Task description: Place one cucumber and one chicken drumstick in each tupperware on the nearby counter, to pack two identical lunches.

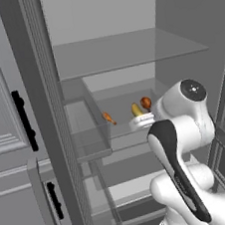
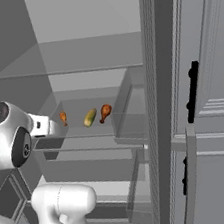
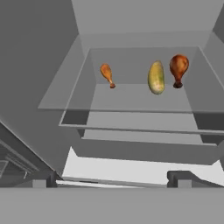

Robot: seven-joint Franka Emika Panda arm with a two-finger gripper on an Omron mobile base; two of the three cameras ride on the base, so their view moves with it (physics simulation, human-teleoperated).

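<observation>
Landmark: fridge shelf [image 3: 140,103], glass, seen inside open fridge.
Cucumber [image 3: 156,77]: laid on shelf, mid-right, betw. the 2 drumsticks.
Small drumstick [image 3: 106,75]: placed left of cucumber, well apart.
Large drumstick [image 3: 178,69]: set just right of cucumber, around mid-depth of shelf.
End effector [image 3: 113,177]: jaws spread wide, nothing held; kept in front of shelf, short of the food.

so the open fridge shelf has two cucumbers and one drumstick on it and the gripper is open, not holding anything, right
Not quite: the counts are swapped. The hand view shows two drumsticks, the small drumstick on the left and the large drumstick on the right, with one cucumber just left of the large one. The rest holds: they lie on the fridge shelf, and the gripper is open and empty.
</observation>
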